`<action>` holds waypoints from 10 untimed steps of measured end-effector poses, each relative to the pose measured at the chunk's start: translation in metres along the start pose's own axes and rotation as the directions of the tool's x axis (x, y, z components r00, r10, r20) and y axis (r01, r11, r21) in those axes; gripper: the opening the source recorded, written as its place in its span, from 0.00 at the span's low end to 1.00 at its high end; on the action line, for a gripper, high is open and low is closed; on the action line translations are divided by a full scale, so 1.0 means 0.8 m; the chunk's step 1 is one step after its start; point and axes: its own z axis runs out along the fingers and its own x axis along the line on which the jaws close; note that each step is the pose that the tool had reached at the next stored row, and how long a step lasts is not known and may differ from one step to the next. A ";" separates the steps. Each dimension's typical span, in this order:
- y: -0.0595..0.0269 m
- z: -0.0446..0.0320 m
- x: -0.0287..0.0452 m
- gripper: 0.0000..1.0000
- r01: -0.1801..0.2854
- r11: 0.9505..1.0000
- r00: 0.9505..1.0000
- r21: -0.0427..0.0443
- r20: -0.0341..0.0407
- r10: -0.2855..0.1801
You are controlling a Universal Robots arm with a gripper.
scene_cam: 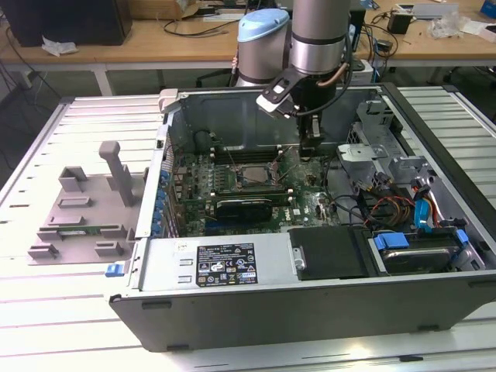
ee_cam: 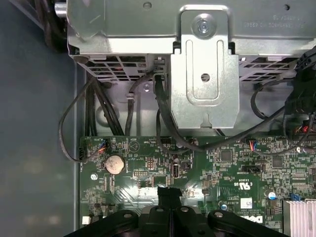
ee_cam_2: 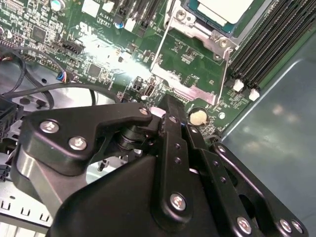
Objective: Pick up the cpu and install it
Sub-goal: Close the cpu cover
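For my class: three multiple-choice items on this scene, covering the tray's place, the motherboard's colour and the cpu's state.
1. The grey tray lies: A beside the case, at the exterior view's left; B inside the case; C on the case.
2. The motherboard is: A red; B green; C white.
3. The cpu is: A gripped by the pincer; B lying in the socket; C on the tray.
Key: A, it rests on the table; B, green board; B, its pale top shows in the socket, apart from the pincer.
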 end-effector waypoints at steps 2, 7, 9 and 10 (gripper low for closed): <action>-0.006 -0.0003 0.0001 0.11 0.000 1.000 1.000 0.000 -0.001 0.000; -0.035 -0.0017 0.0008 0.11 0.000 1.000 1.000 -0.005 -0.005 0.000; -0.048 -0.0023 0.0014 0.11 -0.001 1.000 1.000 -0.009 -0.007 0.001; -0.051 -0.0025 0.0016 0.11 -0.001 1.000 1.000 -0.009 -0.007 0.001</action>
